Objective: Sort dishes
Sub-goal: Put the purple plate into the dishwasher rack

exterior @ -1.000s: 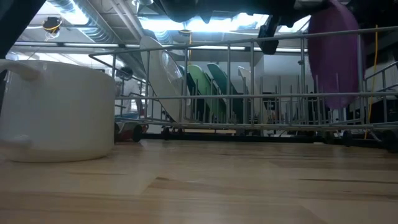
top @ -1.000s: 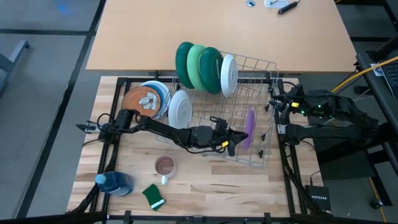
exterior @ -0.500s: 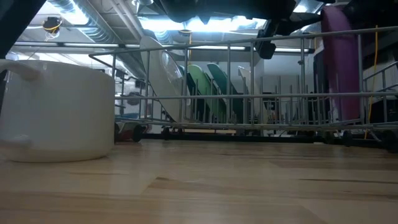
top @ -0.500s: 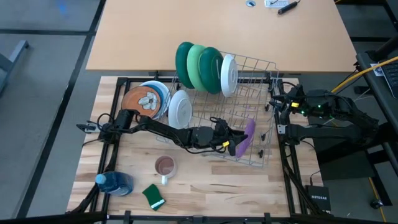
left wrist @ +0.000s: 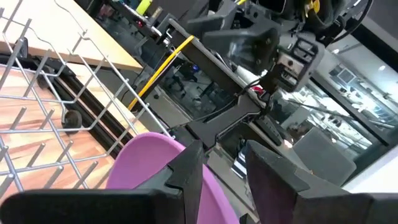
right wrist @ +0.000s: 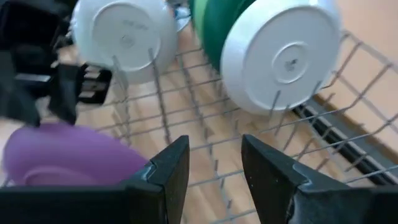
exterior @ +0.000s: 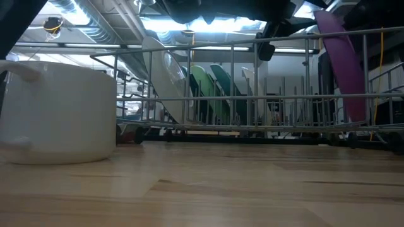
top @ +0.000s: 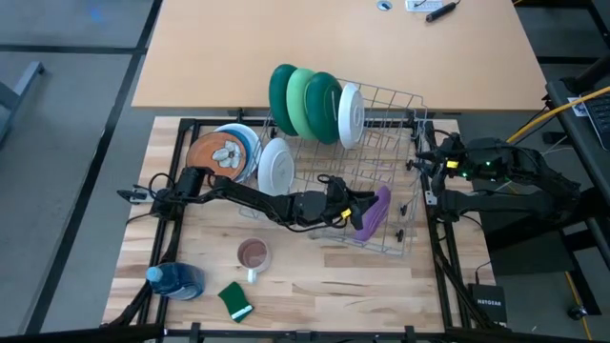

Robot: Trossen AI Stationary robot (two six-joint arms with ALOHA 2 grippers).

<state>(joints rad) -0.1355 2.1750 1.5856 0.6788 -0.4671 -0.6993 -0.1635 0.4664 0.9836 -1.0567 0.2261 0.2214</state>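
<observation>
high: overhead, slanting down | low: tabletop level | wrists: close (all share the rack (top: 367, 167))

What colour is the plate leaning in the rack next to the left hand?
Purple. The round purple plate shows best in the high view, tilted in the wire dish rack.

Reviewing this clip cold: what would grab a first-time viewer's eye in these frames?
The purple plate leaning tilted in the near right part of the wire dish rack, with the left gripper right beside it, fingers apart. Next, the row of dark green plate, light green plate, second dark green plate and white plate standing on edge at the rack's far end. The right gripper waits open at the rack's right side.
</observation>
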